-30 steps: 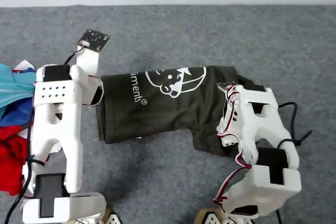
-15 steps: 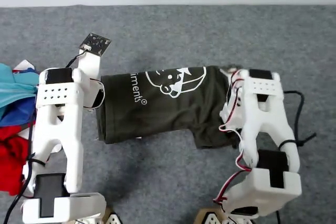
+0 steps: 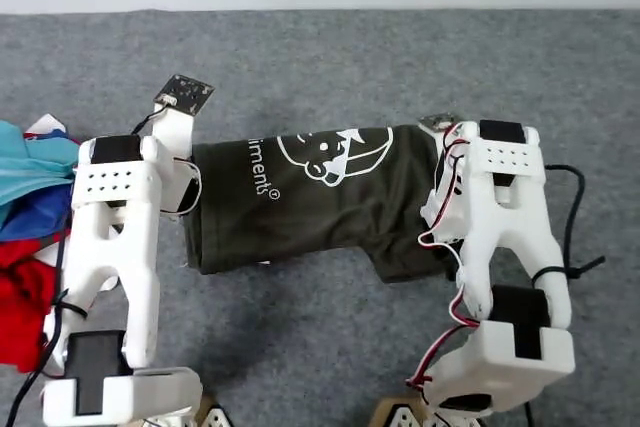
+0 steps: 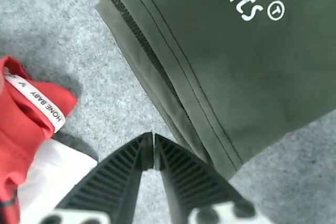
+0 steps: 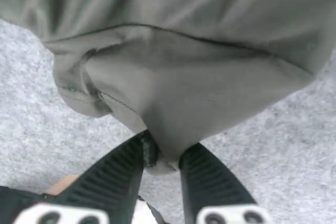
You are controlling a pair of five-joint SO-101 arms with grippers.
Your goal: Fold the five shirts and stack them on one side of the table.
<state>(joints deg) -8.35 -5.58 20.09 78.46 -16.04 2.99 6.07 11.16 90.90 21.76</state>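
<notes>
A dark olive shirt with white print lies across the middle of the grey table. My right arm stands over its right end. My right gripper is shut on a bunched fold of the olive shirt, lifting it a little off the table. My left arm is at the shirt's left edge. My left gripper is shut with nothing in it, over bare table just beside the hem of the olive shirt.
A loose pile lies at the table's left edge: a teal shirt, a blue one and a red shirt. The red shirt with its white label is close to my left gripper. Open table lies behind and right of the olive shirt.
My right arm has moved away from the table's front edge and slightly right, pulling the shirt's right end with it. My left arm has drawn back a little toward the front edge.
</notes>
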